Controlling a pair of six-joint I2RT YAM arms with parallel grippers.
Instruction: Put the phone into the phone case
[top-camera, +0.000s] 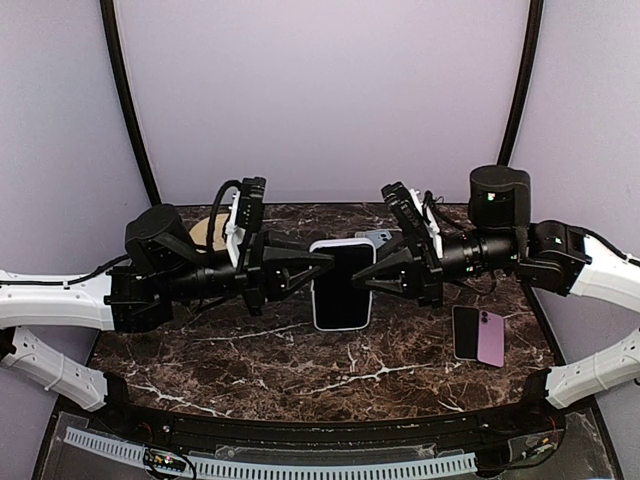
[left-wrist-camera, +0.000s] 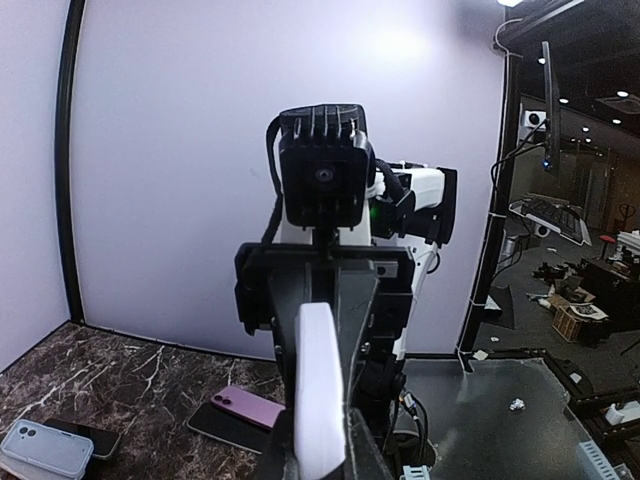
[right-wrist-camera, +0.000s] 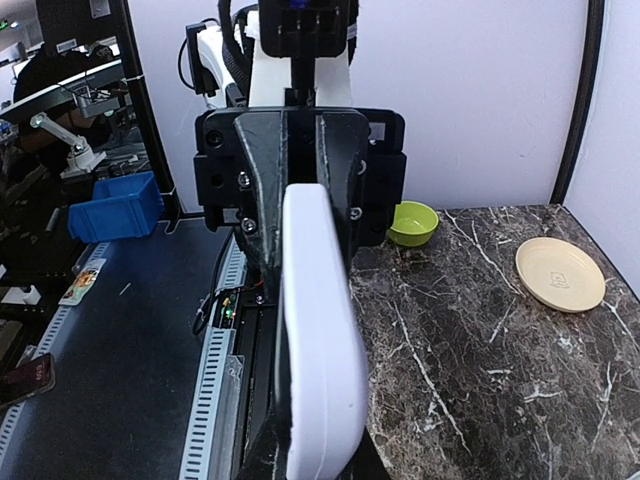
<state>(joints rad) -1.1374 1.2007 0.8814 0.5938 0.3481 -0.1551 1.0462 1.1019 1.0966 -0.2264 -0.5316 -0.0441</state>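
Observation:
A phone (top-camera: 340, 283) with a dark screen sits upright inside a white phone case (top-camera: 341, 325), held in the air over the middle of the table. My left gripper (top-camera: 318, 268) is shut on the case's left long side, and my right gripper (top-camera: 366, 282) is shut on its right long side. Both wrist views show the white phone case (left-wrist-camera: 320, 380) (right-wrist-camera: 318, 330) edge-on between the fingers of the left gripper (left-wrist-camera: 320, 445) and the right gripper (right-wrist-camera: 315, 445). The phone's screen is hidden in those two views.
A black phone (top-camera: 465, 332) and a purple phone (top-camera: 491, 338) lie side by side on the marble table (top-camera: 250, 355) at the right. A light blue phone (top-camera: 375, 238) lies behind the grippers. A beige plate (right-wrist-camera: 560, 273) and a green bowl (right-wrist-camera: 412, 222) sit at the far left.

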